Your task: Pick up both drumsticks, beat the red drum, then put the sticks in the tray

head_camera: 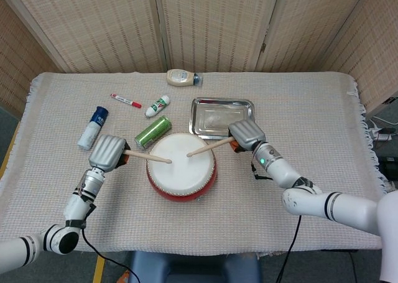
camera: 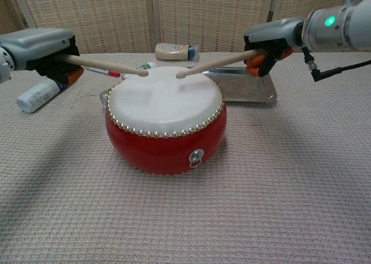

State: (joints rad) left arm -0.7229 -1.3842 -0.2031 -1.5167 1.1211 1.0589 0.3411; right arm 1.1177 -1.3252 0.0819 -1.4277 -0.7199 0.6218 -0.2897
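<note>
The red drum (head_camera: 181, 171) (camera: 165, 142) with its white skin stands at the table's middle front. My left hand (head_camera: 109, 152) (camera: 43, 50) grips a wooden drumstick (head_camera: 148, 158) (camera: 107, 65) whose tip hangs just above the skin's left part. My right hand (head_camera: 247, 135) (camera: 272, 43) grips the other drumstick (head_camera: 209, 147) (camera: 214, 64), its tip just over the skin's middle. The metal tray (head_camera: 222, 117) (camera: 246, 89) lies behind the drum, under the right hand, with nothing in it.
A green can (head_camera: 153, 132) lies behind the drum's left. A blue and white bottle (head_camera: 92, 127) (camera: 38, 94), a red marker (head_camera: 126, 101), a small white bottle (head_camera: 158, 106) and a cream bottle (head_camera: 183, 78) (camera: 175, 51) lie further back.
</note>
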